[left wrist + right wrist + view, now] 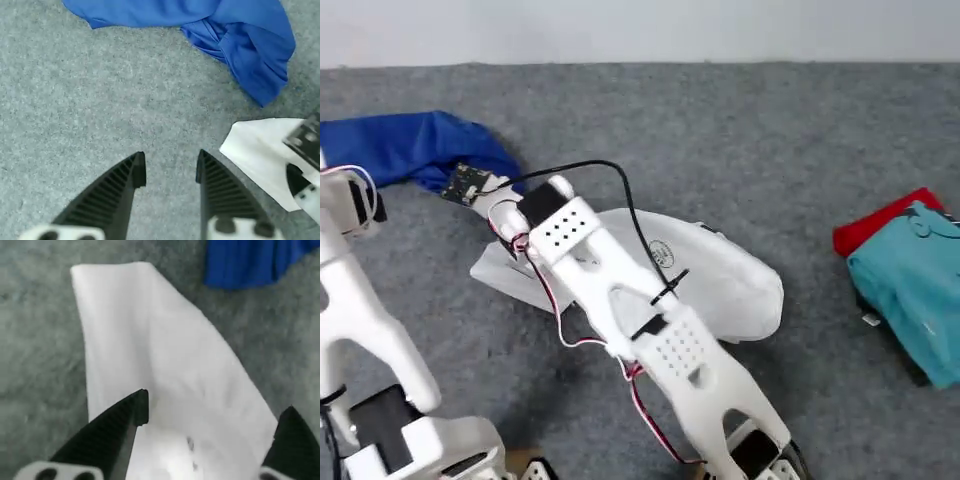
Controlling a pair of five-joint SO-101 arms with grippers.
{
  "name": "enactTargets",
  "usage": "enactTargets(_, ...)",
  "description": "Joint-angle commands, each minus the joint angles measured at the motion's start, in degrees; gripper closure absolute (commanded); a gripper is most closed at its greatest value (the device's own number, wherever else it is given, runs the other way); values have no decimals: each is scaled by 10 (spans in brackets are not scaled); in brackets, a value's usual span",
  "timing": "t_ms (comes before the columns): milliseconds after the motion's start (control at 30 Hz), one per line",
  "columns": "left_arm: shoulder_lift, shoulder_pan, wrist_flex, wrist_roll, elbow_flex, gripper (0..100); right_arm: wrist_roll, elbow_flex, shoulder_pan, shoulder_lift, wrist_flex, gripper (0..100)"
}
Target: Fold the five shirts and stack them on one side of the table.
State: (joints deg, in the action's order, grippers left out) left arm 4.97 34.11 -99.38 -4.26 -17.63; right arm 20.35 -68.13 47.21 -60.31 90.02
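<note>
Soft, even light from above fills the table (770, 150), the right arm (620, 290) casts a faint shadow beside itself, and the white shirt (165, 380) glares nearly featureless.

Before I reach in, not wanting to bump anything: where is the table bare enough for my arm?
Widest bare patch: grey carpeted table between the crumpled white shirt and the folded red and teal shirt stack; also the far strip by the wall. Crowded between the rumpled blue shirt and the white one, where the right hand hangs open.

A grey carpeted table (770, 150) meets a pale wall (640, 30).
</note>
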Motion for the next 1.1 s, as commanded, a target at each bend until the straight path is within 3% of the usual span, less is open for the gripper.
enactTargets(0,10,4,-11,2,4,830,-4,-166,0,-76,30,605)
enactTargets(233,10,4,-11,2,9,830,-4,-277,-14,-175,64,623)
enactTargets(467,9,4,-11,2,9,830,-4,-282,-51,-172,65,998)
enactTargets(533,9,4,-11,2,9,830,-4,-282,-65,-160,84,945)
enactTargets(800,9,4,-11,2,9,830,-4,-279,-122,-27,131,990)
enactTargets(1067,9,4,-11,2,10,830,-6,-264,-239,131,131,990)
